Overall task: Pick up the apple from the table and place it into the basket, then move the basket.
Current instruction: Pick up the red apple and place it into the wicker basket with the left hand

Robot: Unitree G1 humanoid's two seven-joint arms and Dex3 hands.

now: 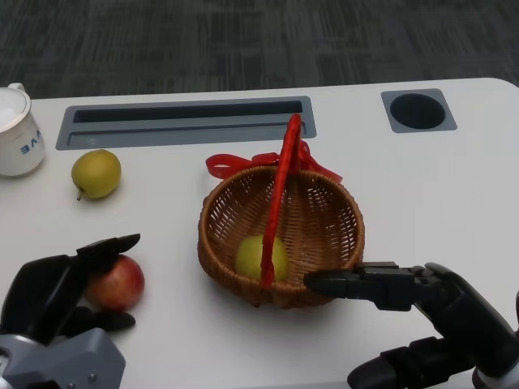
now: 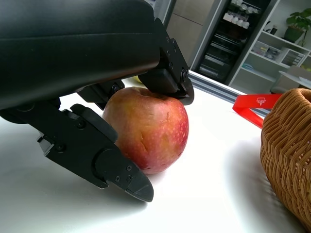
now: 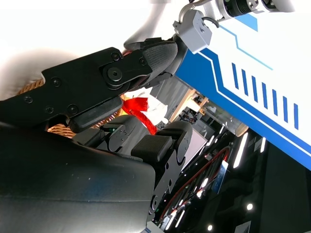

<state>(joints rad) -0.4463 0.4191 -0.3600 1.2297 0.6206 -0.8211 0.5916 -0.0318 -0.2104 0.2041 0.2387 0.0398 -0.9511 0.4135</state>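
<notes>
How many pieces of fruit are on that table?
3: a red apple in the left hand, a yellow-green fruit near the mug, another inside the basket.

Office: cable-slot desk point(image 1: 454, 186), carpet point(image 1: 243, 40)

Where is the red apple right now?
In the head view the red apple sits on the table at lower left, between the left hand's fingers, left of the basket.
</notes>
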